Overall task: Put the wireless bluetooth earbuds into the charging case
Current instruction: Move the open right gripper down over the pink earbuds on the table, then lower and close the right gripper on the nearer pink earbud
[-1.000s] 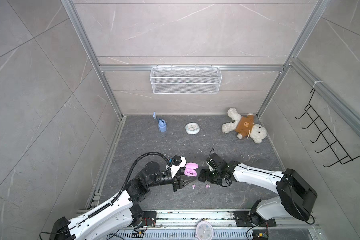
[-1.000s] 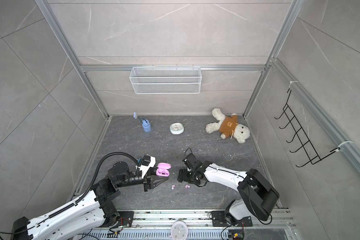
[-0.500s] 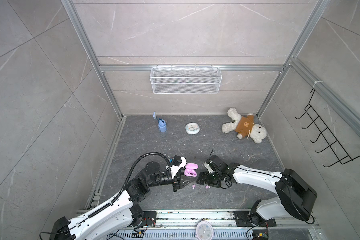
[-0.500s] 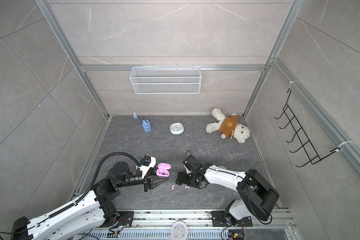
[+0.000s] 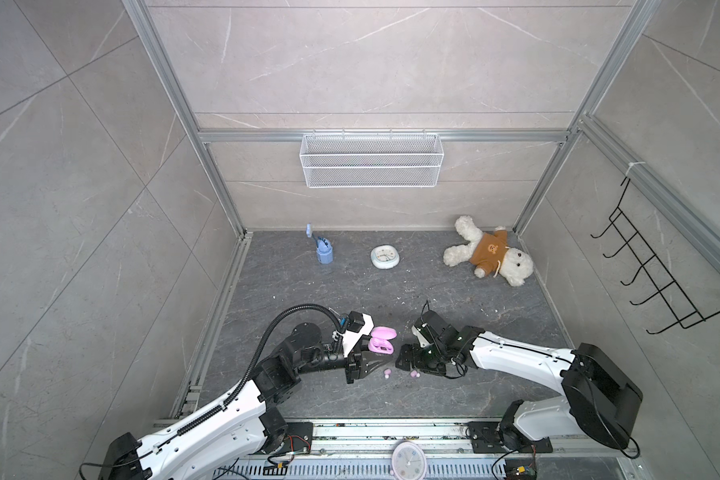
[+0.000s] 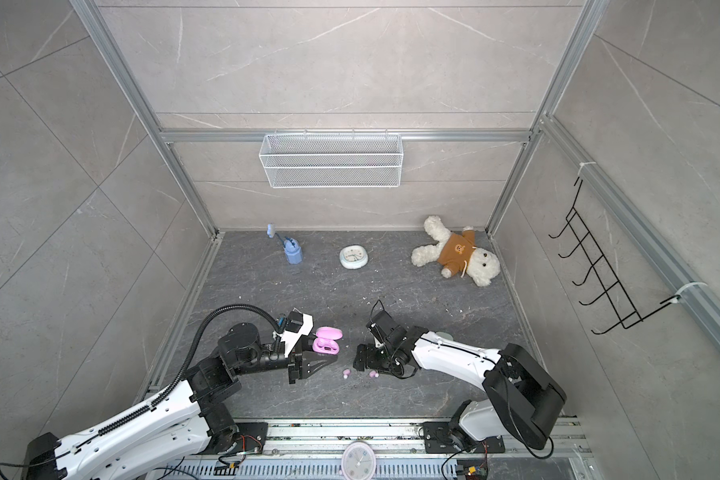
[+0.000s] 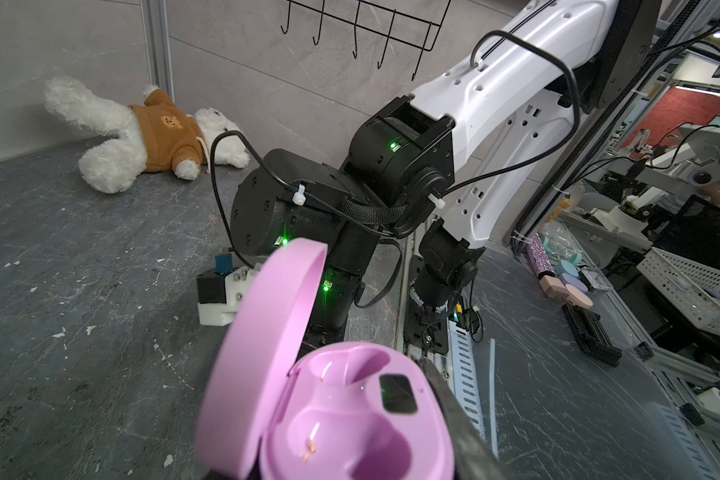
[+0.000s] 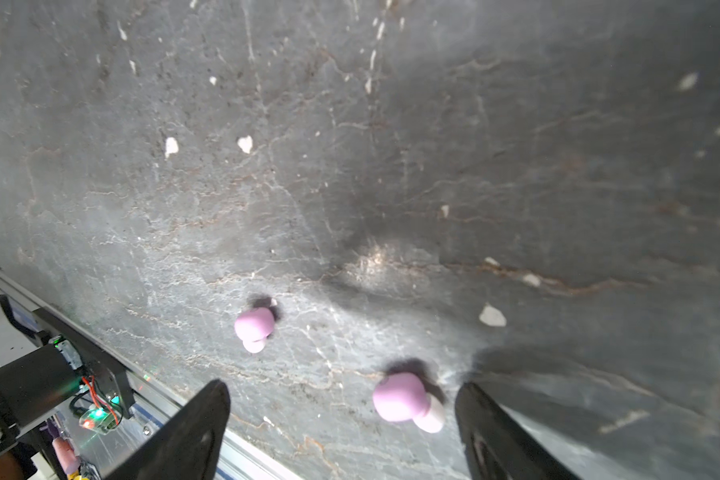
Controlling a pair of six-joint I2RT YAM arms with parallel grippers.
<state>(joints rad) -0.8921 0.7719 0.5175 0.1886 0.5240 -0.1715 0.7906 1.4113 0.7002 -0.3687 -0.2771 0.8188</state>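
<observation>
Fingers (image 8: 200,424) of the right gripper (image 8: 341,390) stand spread wide, tips low over the dark grey bench (image 5: 391,299). Those of the left gripper (image 5: 373,360) are closed in a pinch, one finger (image 7: 454,415) showing in the left wrist view. Far back on the bench, near the corner of the walls, a white teddy bear (image 5: 489,255) in a brown shirt lies flat. The left fingers pinch the pink charging case (image 7: 341,419), held near the front of the bench, just left of the right gripper in both top views. Its lid is hinged open and its two moulded wells face up. Two pink earbuds lie on the bench, outside the case. One earbud (image 8: 404,401) sits between the right fingertips, nearer one finger and not quite touching it. The other earbud (image 8: 254,328) lies near it, between the two grippers.
</observation>
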